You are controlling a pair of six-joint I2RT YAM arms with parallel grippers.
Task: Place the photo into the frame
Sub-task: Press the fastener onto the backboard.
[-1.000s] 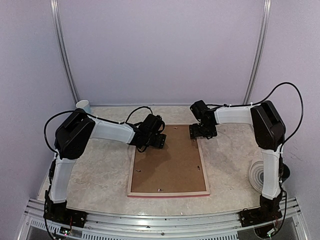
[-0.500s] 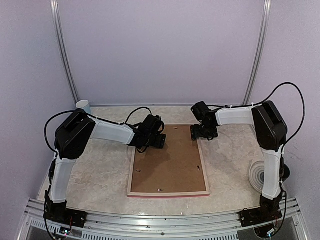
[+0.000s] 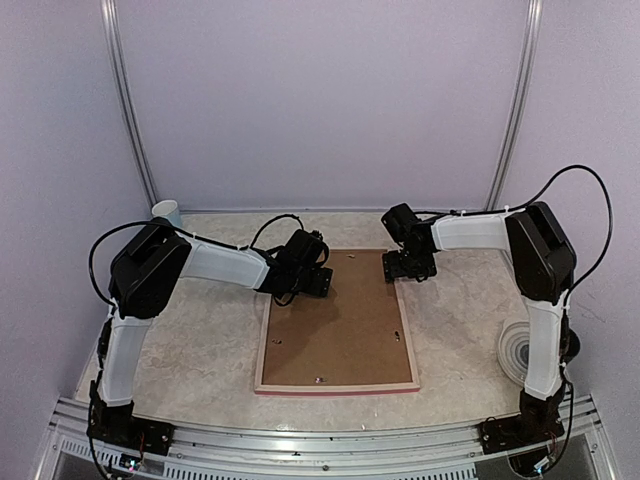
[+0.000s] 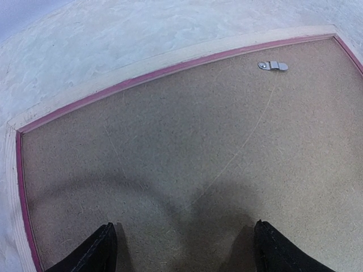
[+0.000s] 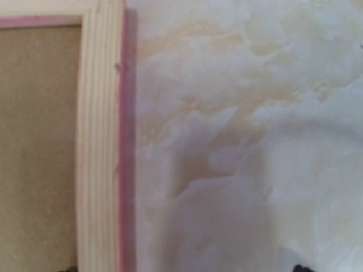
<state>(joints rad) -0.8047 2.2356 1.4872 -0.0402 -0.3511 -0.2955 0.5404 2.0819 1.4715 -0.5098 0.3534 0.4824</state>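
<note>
One frame (image 3: 337,388) lies face down mid-worktop with a brown board (image 3: 335,330) seated in its back. No photo shows; it may be under the board. The left fingers (image 4: 96,252) hang spread and empty over the board's far left corner. The right fingers (image 3: 408,264) sit by the far right corner, also spread open. I'd pin a rail while working the clip (image 4: 273,66), since the marbled worktop (image 3: 200,350) looks slick. Lilac walls close it in.

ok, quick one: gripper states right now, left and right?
Left gripper: open, holding nothing, above the backing board.
Right gripper: looks open, nothing held, at the frame corner; its tips barely show.
</note>
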